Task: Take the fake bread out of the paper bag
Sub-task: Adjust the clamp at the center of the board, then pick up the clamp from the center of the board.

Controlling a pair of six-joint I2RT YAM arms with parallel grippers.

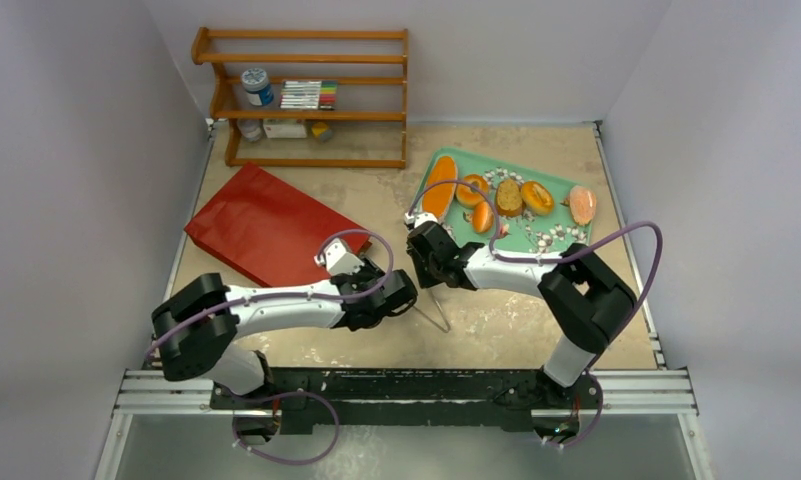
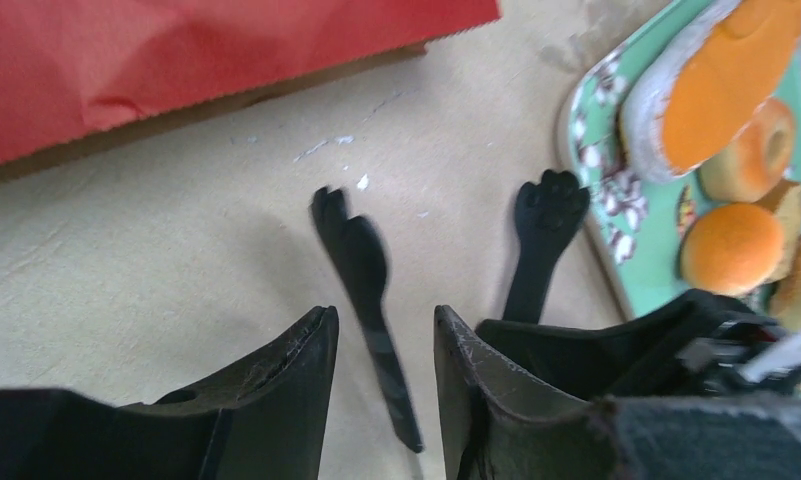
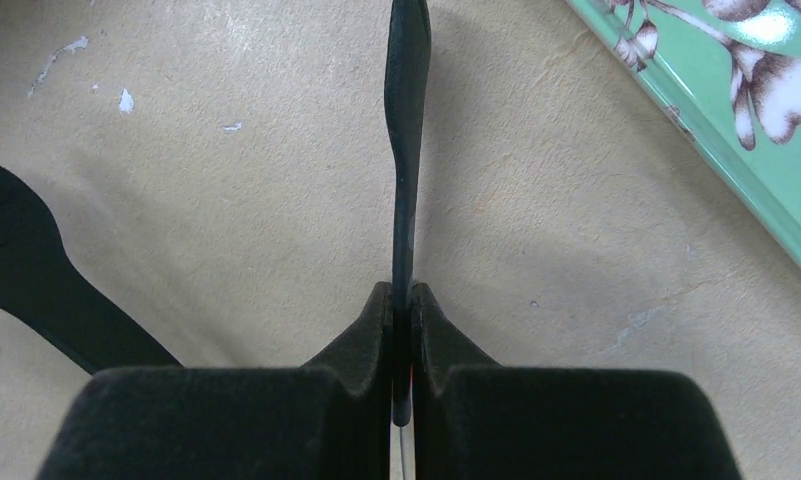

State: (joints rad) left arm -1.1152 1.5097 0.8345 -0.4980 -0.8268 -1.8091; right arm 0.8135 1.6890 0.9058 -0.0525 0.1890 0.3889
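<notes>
The red paper bag (image 1: pixel 266 225) lies flat on the table's left side, and its edge shows in the left wrist view (image 2: pixel 176 50). The fake bread rests on the green flowered tray (image 1: pixel 456 235): a long loaf (image 1: pixel 439 187), buns (image 1: pixel 471 190) and a slice (image 1: pixel 509 197). Loaf (image 2: pixel 716 80) and bun (image 2: pixel 731 248) also show on the tray (image 2: pixel 596 130). My left gripper (image 2: pixel 383 320) is open, with one blurred black tong arm (image 2: pixel 351 240) loose between its fingers. My right gripper (image 3: pixel 402 290) is shut on the other tong arm (image 3: pixel 408 150).
A wooden shelf (image 1: pixel 306 95) with a jar and markers stands at the back wall. The tongs' wire joint (image 1: pixel 446 328) rests on the table near both grippers. The tray's corner (image 3: pixel 736 120) lies close to the right gripper.
</notes>
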